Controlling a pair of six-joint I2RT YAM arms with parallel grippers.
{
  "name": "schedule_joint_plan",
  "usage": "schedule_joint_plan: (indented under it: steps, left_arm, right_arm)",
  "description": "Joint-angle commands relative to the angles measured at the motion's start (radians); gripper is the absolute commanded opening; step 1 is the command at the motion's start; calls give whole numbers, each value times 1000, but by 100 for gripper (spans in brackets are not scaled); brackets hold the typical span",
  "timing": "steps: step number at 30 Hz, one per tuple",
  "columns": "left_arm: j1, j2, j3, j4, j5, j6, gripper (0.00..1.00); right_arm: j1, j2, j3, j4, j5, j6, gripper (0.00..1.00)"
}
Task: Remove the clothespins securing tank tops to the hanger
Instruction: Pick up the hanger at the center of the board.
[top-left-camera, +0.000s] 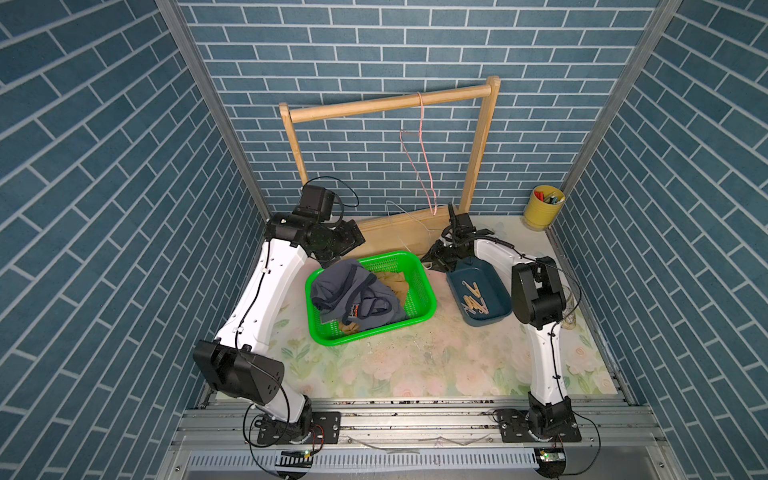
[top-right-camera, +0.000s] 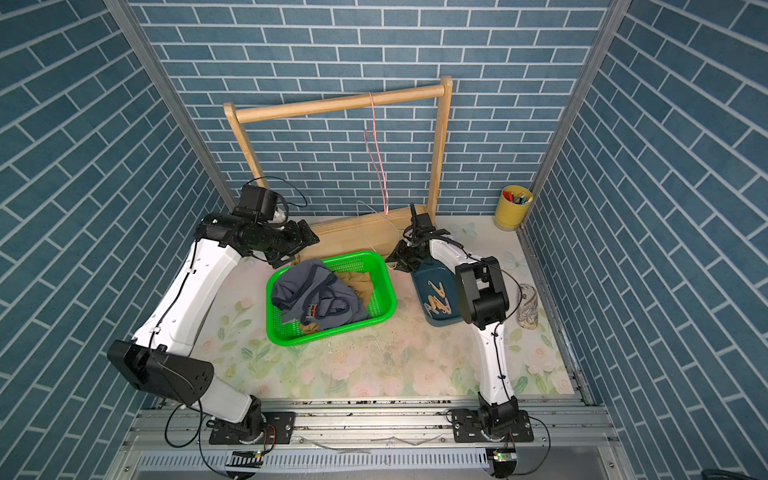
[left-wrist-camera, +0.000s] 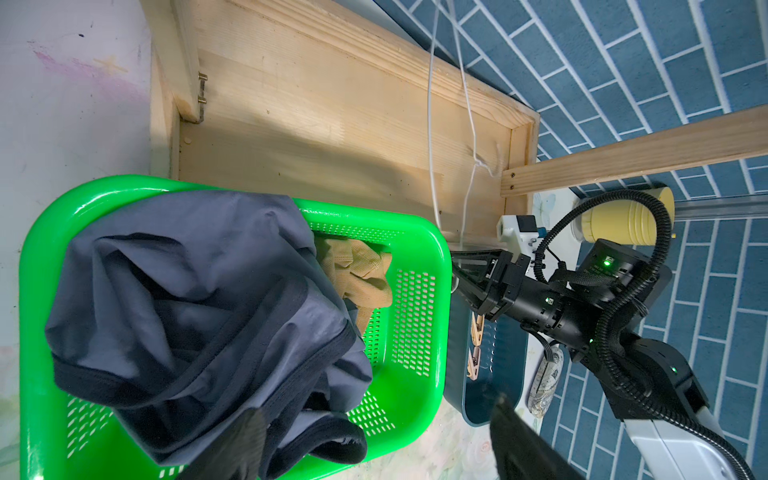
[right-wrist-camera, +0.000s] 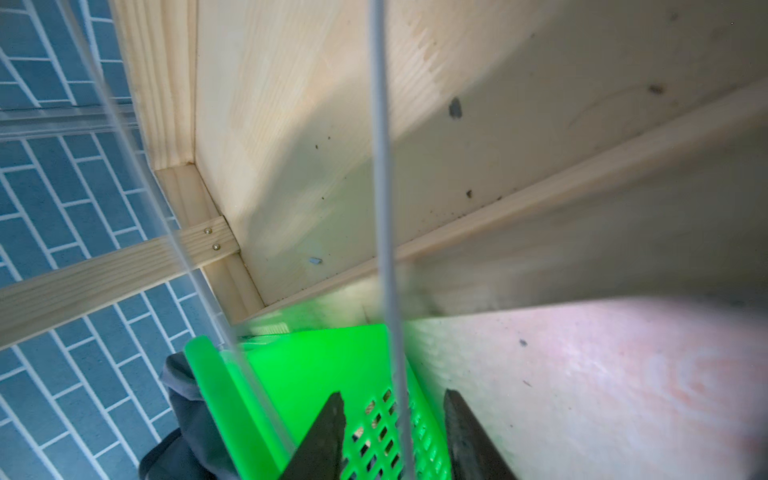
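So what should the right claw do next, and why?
Probably close the right gripper on the white hanger: its wire runs between the parted jaws. The tank tops already lie in the green basket and the clothespins in the blue tray, so only the bare hanger seems left to handle.

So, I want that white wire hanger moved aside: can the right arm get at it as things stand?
Likely yes: in the right wrist view the white wire hanger runs between the open jaws of the right gripper, with nothing blocking it.
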Motion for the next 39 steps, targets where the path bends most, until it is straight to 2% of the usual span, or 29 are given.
schedule_joint_plan:
  steps: [1,8,13,15,18,19,27,34,39]
  left_arm:
    - [-4,-34,-25,1,0,1,87]
    - [-4,-40,-36,-5,14,2,87]
    - [-4,-36,-21,-26,15,14,87]
    - [-4,-38,-24,-24,17,10,87]
    - [-3,-42,-29,-20,21,7,87]
    - [-3,-42,-29,-18,22,6,86]
    - [-4,-47,-32,5,24,2,86]
    - [-4,-48,-8,6,20,19,86]
    - [-4,-64,-46,40,29,8,86]
  right_arm:
    - [7,-94,-25,-62,37,-29,44]
    - [9,-87,-121,92,21,13,44]
    - [8,-70,-121,164,15,34,39]
    - [8,-67,-124,177,19,36,30]
    - [8,-88,-147,188,35,37,5]
    - [9,-103,-160,190,40,34,0]
    - [10,-270,-233,93,130,-33,0]
    - [10,-448,-243,-158,249,-137,0]
    - [10,-593,-327,-268,333,-174,0]
